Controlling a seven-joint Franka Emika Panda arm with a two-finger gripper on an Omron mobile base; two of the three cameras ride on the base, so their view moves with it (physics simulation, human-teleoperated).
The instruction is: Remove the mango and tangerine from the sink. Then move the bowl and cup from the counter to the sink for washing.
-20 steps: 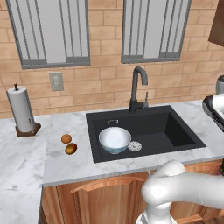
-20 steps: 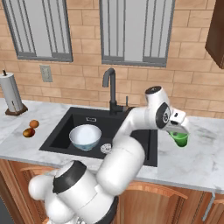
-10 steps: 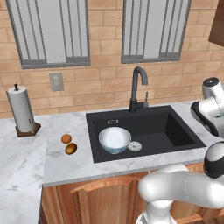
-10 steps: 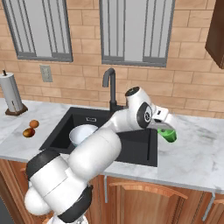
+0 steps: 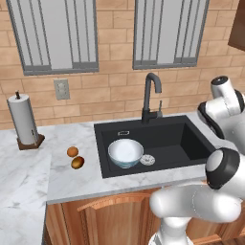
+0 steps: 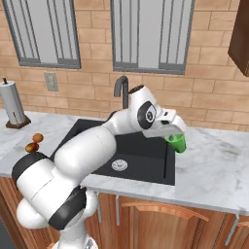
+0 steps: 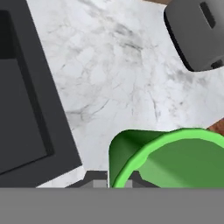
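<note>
The gripper (image 6: 176,138) holds a green cup (image 6: 176,142), its fingers closed on the rim, and carries it in the air above the right edge of the sink (image 6: 146,165). In the right base view the cup hangs at about 3 o'clock from the sink's middle, over the line where black basin meets white counter (image 6: 214,170). In the hand view the cup (image 7: 170,159) sits at 5 o'clock, tilted, its bright green rim curving across the lower right; below it lies marble counter (image 7: 113,70), with the sink's dark wall (image 7: 26,109) running down the 9 o'clock side and a dark grey rounded object (image 7: 197,33) at 1 o'clock.

In the left base view the bowl (image 5: 125,152) sits inside the sink (image 5: 182,139), in its left half, upright, just beside the round silver drain (image 5: 147,159), which lies at 4 o'clock from it. The black tap (image 5: 150,98) stands at 12 o'clock behind the basin.

The tangerine (image 5: 72,151) and the mango (image 5: 77,162) rest on the counter (image 5: 76,182) left of the sink, close together, the mango at 5 o'clock from the tangerine; whether they touch cannot be told. A paper towel roll (image 5: 22,119) stands upright on its wooden base near the wall, at 10 o'clock from the fruits.
</note>
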